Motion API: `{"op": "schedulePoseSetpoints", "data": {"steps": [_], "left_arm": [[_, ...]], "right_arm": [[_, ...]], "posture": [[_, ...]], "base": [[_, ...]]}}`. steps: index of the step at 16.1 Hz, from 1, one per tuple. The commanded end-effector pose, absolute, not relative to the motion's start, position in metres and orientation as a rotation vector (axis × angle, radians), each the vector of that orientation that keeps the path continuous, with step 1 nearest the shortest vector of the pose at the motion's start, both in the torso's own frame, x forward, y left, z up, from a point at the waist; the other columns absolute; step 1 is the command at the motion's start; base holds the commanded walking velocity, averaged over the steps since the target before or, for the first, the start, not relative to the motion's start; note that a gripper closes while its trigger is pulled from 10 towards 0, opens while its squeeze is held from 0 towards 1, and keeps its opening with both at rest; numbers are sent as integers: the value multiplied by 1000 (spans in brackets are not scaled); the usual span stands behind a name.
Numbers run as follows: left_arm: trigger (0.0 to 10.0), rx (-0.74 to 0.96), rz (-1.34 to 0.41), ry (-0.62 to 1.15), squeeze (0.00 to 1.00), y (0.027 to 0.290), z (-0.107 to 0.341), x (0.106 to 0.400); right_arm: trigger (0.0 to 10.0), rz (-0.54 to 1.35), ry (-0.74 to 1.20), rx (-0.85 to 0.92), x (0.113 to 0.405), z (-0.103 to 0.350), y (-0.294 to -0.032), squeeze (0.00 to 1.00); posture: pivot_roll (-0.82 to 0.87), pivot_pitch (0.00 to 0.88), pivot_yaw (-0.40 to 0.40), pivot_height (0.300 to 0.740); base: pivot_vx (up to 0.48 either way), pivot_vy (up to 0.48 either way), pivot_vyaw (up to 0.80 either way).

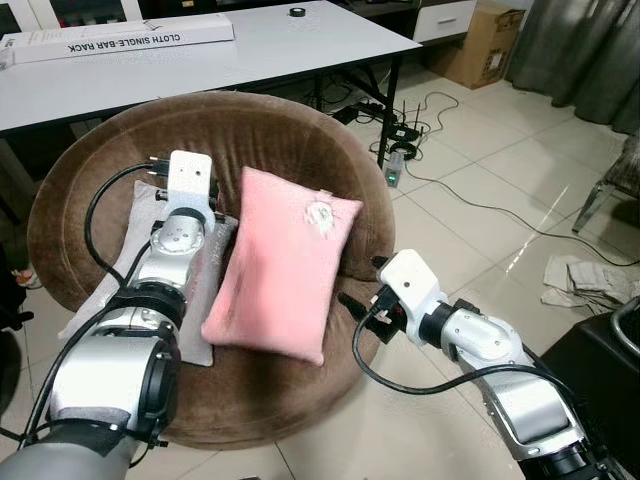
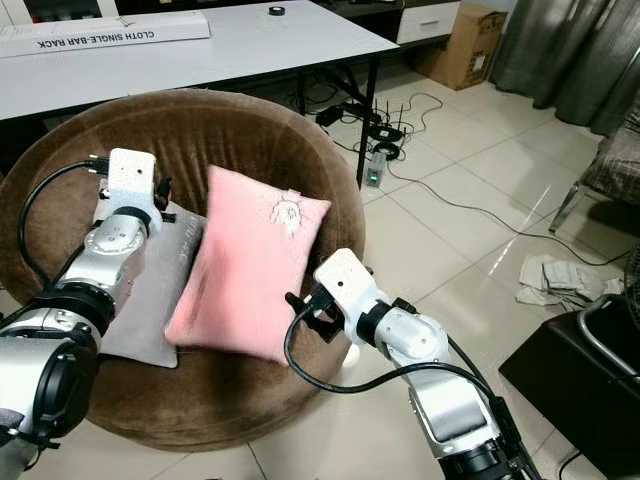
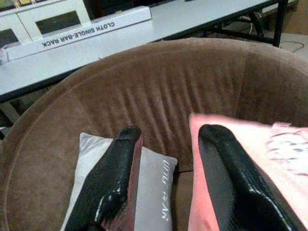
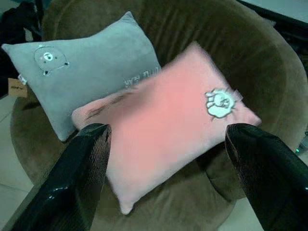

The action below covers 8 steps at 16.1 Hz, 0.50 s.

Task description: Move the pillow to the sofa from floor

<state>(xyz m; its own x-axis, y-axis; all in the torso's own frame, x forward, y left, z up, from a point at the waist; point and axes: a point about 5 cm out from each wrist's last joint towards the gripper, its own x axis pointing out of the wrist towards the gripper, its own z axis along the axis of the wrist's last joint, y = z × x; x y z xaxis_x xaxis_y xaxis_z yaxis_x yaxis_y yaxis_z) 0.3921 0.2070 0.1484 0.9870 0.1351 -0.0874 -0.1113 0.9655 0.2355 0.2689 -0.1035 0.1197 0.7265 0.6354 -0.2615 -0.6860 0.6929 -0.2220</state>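
Note:
A pink pillow with a small white animal patch lies tilted on the seat of a round brown sofa chair, partly over a grey pillow. My left gripper is open at the pink pillow's upper left edge. One of its fingers is just clear of that edge, the other over the grey pillow. My right gripper is open just off the chair's front right rim, facing the pink pillow with nothing between its fingers. It also shows in the head view as the right gripper.
A white table stands behind the chair with a long box and a tape roll on it. Cables and a crumpled cloth lie on the tiled floor at right. A cardboard box stands far right; a black bin is near right.

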Motion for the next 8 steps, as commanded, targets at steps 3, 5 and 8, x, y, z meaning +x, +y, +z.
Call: {"op": "schedulePoseSetpoints", "data": {"steps": [3, 5, 8], "left_arm": [[10000, 203, 10, 86, 682, 197, 142, 389], [10000, 194, -143, 56, 0, 177, 128, 380], [10000, 155, -361, -6, 0, 139, 103, 343]], "right_arm": [[10000, 586, 187, -285, 283, 119, -115, 0], [10000, 457, 214, -231, 288, 114, -129, 0], [10000, 310, 305, -144, 291, 92, -141, 0]], "posture": [[-81, 0, 9, 740], [-60, 0, 11, 740], [-9, 0, 12, 740]], "base": [[0, 0, 0], [0, 0, 0], [0, 0, 0]]}}
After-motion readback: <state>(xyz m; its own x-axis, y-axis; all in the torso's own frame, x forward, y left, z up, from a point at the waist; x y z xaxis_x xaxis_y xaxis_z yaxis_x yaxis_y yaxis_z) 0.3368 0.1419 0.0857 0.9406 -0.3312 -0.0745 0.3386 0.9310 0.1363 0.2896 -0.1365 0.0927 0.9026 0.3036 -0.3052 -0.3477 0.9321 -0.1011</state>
